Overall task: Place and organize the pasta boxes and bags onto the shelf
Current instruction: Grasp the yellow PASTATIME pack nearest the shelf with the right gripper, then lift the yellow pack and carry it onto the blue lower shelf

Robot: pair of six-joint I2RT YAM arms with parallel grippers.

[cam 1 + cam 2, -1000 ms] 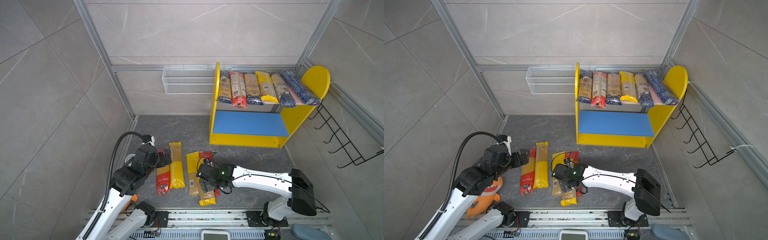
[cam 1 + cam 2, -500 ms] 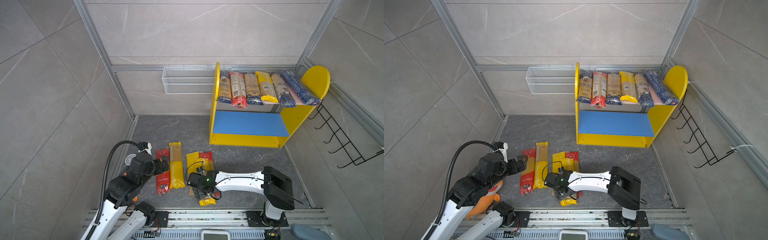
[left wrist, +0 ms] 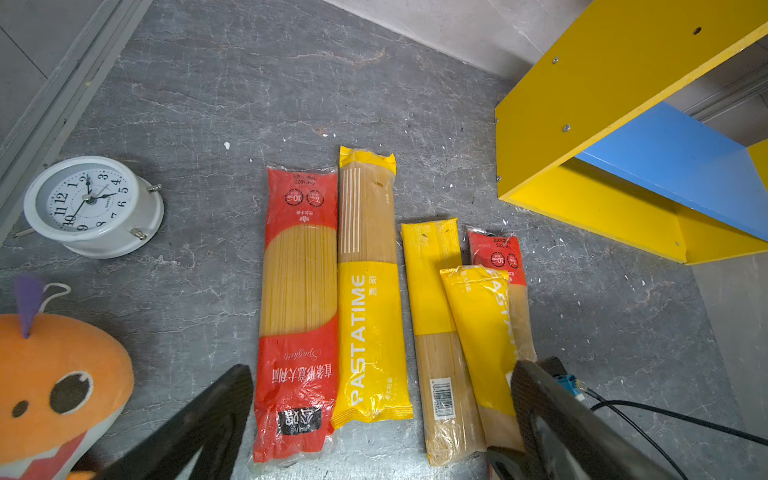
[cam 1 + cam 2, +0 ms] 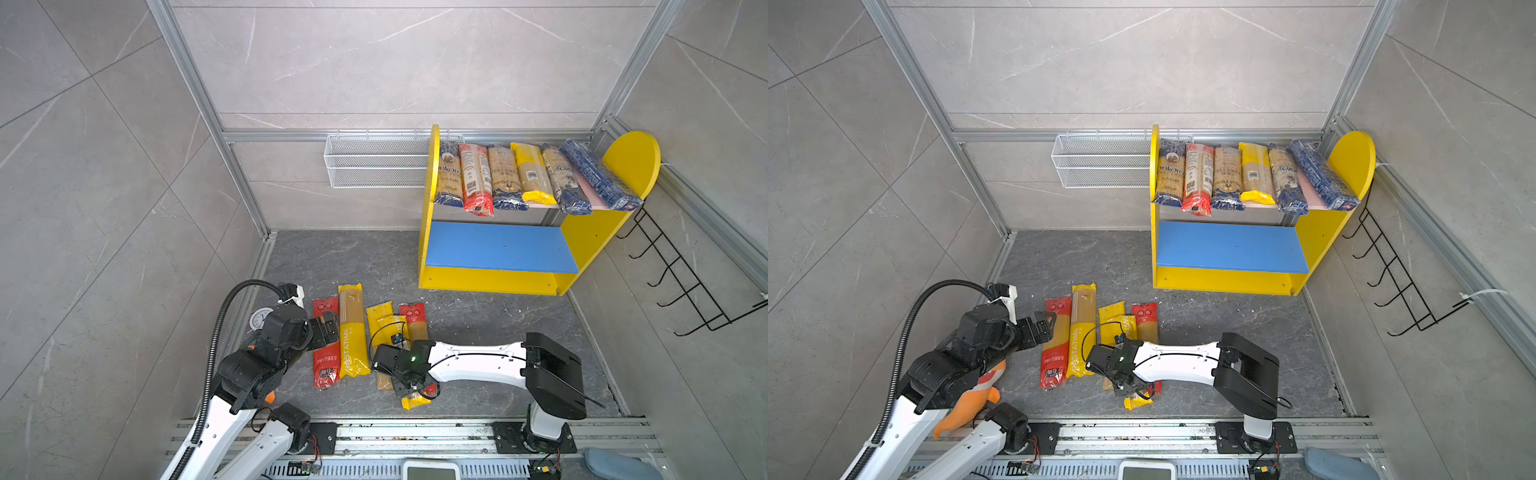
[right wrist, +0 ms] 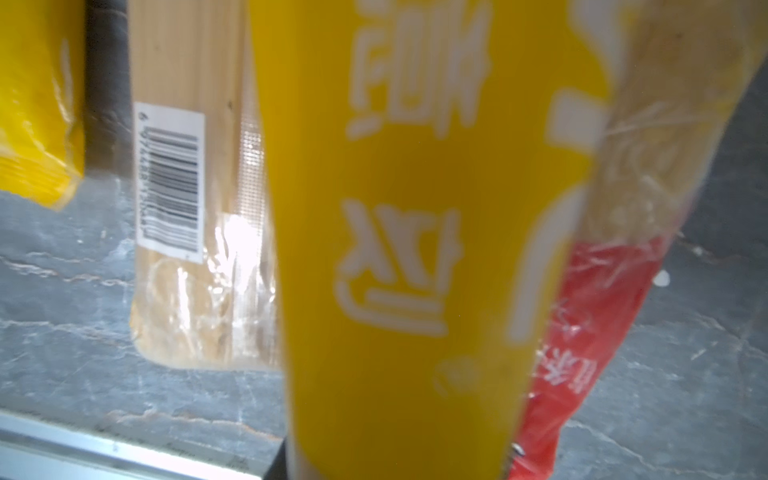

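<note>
Our right arm has folded inward; the right hand (image 4: 406, 380) now covers the end of the yellow pack (image 3: 482, 332), propped across other packs (image 3: 436, 361) low mid-frame, well apart from the shelf (image 4: 498, 249), its grip closed on the pack. Our left hand (image 4: 1044, 328) gapes empty. We judge the pack light, slick, brittle: hold mid-length.

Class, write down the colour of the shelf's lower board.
Blue. The yellow-sided shelf's flat lower board shows best in a top view.

Eleven pasta packs (image 4: 351, 332), one shelf (image 4: 498, 249), one clock (image 3: 93, 203), one plush toy (image 3: 54, 374), one mesh basket (image 4: 374, 166)
</note>
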